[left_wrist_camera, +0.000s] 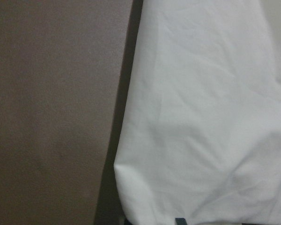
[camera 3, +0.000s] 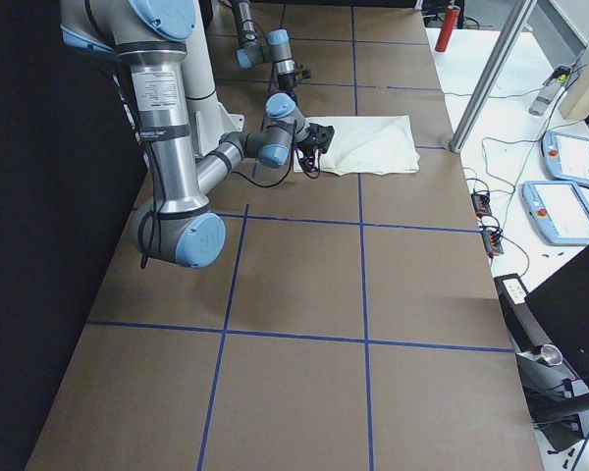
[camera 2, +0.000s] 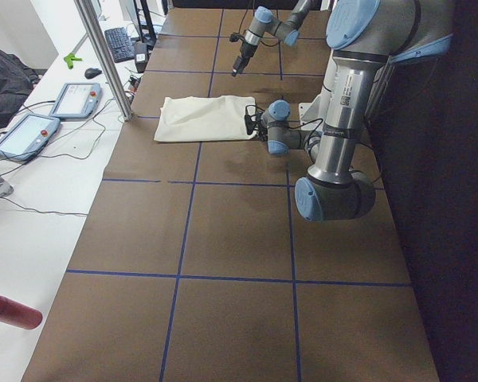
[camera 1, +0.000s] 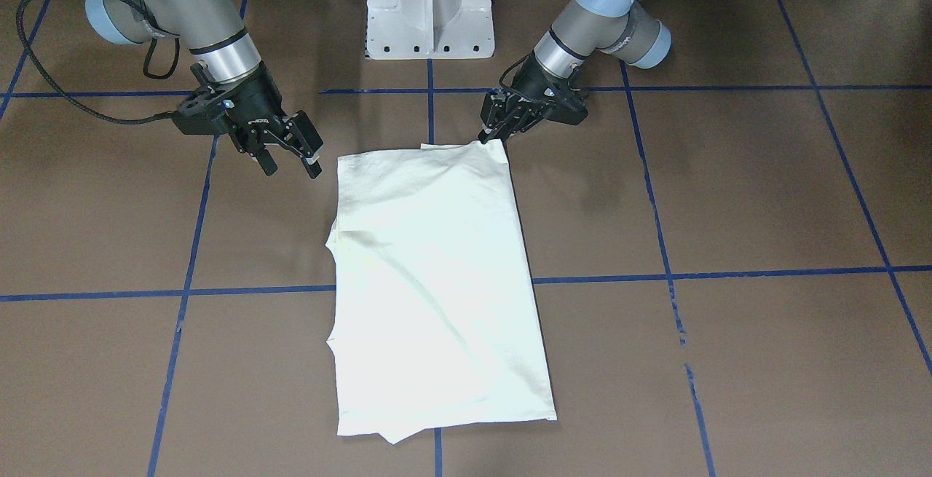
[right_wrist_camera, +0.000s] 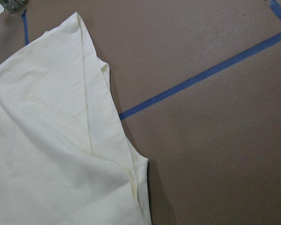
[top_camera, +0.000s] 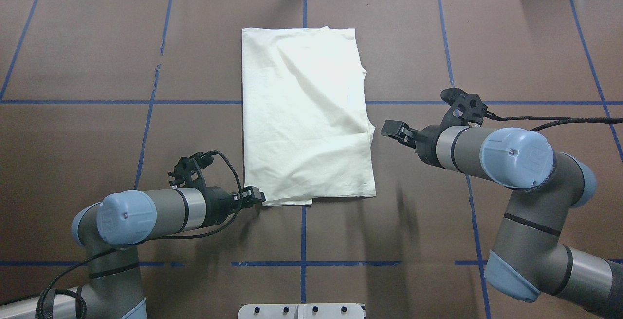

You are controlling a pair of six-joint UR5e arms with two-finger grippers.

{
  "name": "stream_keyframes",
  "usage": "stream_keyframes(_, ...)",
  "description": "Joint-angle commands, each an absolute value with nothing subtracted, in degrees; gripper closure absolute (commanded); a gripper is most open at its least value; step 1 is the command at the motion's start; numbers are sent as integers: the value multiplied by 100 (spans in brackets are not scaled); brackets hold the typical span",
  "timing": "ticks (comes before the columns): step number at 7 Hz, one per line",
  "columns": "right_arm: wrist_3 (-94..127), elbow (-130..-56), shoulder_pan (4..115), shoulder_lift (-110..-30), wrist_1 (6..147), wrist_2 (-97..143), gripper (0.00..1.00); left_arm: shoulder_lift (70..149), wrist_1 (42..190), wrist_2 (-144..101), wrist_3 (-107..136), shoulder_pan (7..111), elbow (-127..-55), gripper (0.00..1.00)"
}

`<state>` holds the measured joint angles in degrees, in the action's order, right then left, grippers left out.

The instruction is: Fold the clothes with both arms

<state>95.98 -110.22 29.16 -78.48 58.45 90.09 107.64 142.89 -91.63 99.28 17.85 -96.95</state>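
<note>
Overhead exterior: left end effector [top_camera: 255, 196] pinching shirt [top_camera: 306, 114] corner; right end effector [top_camera: 389, 129] apart

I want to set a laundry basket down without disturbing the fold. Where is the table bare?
The table is bare left of the shirt beyond the left end effector, and right of it beyond the right end effector. Crowded: the shirt's near-left corner and right edge, where the end effectors sit.

I work in a robotics lab: my left arm [top_camera: 160, 209] and right arm [top_camera: 486, 151] stand at a brown-papered counter [top_camera: 97, 56] gridded with blue tape [top_camera: 302, 263], with teach pendants [camera 2: 76, 99] and a keyboard [camera 2: 121, 44] on the white bench [camera 2: 32, 239] past its edge.
</note>
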Motion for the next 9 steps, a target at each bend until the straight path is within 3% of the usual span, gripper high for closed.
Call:
stream_keyframes(1, 9598, -11021, 2918, -7849, 5845, 9009, 0, 10758, 14282, -9071, 10159, 1775, -9650, 50)
stream_keyframes(3, 9598, -11021, 2918, -7849, 5845, 9009, 0, 10767, 14282, -9070, 10291, 1775, -9659, 53)
stream_keyframes(4, 9598, -11021, 2918, -7849, 5845, 9009, 0, 10758, 14282, -9044, 10405, 1775, -9659, 65)
stream_keyframes(5, 9598, -11021, 2918, -7849, 5845, 9009, 0, 10758, 14282, -8948, 10432, 1775, -9659, 91)
stream_keyframes(6, 9632, -11021, 2909, -7849, 5845, 8991, 0, 10749, 14282, -8939, 10433, 1775, -9659, 100)
stream_keyframes(7, 9998, -11056, 2909, -7788, 6019, 9009, 0, 10749, 14282, -8860, 10433, 1775, -9659, 100)
stream_keyframes(9, 11340, -11127, 2595, -6852, 7769, 8713, 3, 10775, 14282, -8729, 10441, 1775, -9685, 100)
